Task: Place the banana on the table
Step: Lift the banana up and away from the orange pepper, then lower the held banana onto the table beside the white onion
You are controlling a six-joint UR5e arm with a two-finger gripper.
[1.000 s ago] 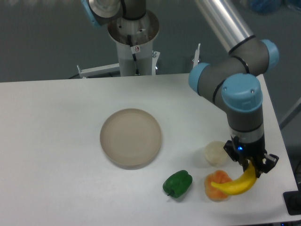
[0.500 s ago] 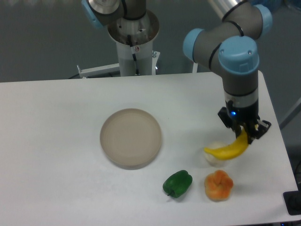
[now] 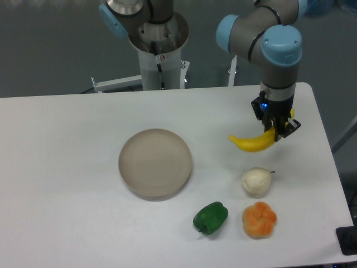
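Observation:
My gripper (image 3: pixel 275 129) is shut on the right end of the bright-yellow banana (image 3: pixel 251 143). It holds the banana in the air above the white table (image 3: pixel 61 167), at the right side, between the plate and the table's right edge. The banana hangs roughly level, its free tip pointing left. The fingertips partly hide the banana.
A round beige plate (image 3: pixel 155 163) lies mid-table. Below the banana sit a whitish round fruit (image 3: pixel 255 181), a ribbed orange fruit (image 3: pixel 259 219) and a green pepper (image 3: pixel 211 217). The arm's base (image 3: pixel 158 42) stands at the table's far edge.
The gripper has carried the banana away from the front right, from over the orange fruit to above the whitish fruit and further back and left.

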